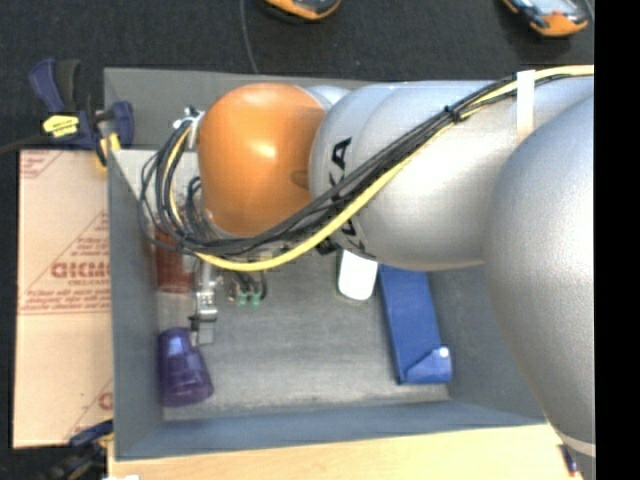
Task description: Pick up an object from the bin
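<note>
Purple cup just beside claw, lower-left corner of bin.

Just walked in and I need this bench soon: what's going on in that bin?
The robot arm hangs over the left side of the grey bin, its gripper next to a purple cup lying in the view's lower-left corner. I see nothing held. A blue box and a small white container lie apart to the right.

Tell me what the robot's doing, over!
Gripper low, near bin wall, view's left. Purple plastic thing at its tip. Small green thing beside.
</note>
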{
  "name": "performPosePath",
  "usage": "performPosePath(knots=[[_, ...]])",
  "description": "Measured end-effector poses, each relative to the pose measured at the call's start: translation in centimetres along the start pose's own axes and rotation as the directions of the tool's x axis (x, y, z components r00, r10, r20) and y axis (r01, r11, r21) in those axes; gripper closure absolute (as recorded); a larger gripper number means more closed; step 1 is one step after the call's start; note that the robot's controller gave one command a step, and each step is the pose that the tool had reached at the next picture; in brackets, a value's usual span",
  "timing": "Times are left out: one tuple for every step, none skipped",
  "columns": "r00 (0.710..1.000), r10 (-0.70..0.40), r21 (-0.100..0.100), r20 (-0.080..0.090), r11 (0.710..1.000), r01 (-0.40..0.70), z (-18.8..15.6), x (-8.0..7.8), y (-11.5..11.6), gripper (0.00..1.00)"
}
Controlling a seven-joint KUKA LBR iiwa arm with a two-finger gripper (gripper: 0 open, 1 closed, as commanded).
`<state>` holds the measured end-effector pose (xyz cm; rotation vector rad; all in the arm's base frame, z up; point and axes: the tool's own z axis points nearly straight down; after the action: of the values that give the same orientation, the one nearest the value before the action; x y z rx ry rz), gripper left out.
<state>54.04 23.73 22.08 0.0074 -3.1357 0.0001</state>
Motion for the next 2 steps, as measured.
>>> performPosePath(knots=[[1.0, 0.005, -0.002, 0.008, 1.0, -0.005, -0.5, -0.2, -0.1, 0.0], [0.974, -0.224, 0.002, 0.003, 0.974, 0.224, -2.7, 2.6, -0.2, 0.0]])
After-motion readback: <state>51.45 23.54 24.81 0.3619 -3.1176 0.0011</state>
